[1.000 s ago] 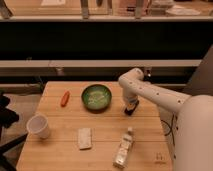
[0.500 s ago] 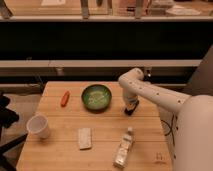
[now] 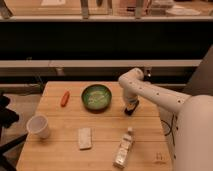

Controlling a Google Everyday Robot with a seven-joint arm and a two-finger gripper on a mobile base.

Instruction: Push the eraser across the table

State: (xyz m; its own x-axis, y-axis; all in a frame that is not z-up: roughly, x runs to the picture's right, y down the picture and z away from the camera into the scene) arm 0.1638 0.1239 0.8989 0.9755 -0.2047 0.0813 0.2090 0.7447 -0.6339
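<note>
The light wooden table (image 3: pixel 60 155) fills the lower part of the camera view. My white arm reaches in from the right, and its gripper (image 3: pixel 130 107) points down onto the tabletop just right of the green bowl (image 3: pixel 96 97). A small dark shape shows right at the arm's tip, and I cannot tell whether it is just the gripper itself or whether the gripper is touching something there.
An orange carrot-like piece (image 3: pixel 64 98) lies at the back left. A white cup (image 3: pixel 39 126) stands near the left edge. A pale grey-white pad (image 3: pixel 84 138) and a bottle (image 3: pixel 124 148) lie near the front. Dark shelving runs behind the table.
</note>
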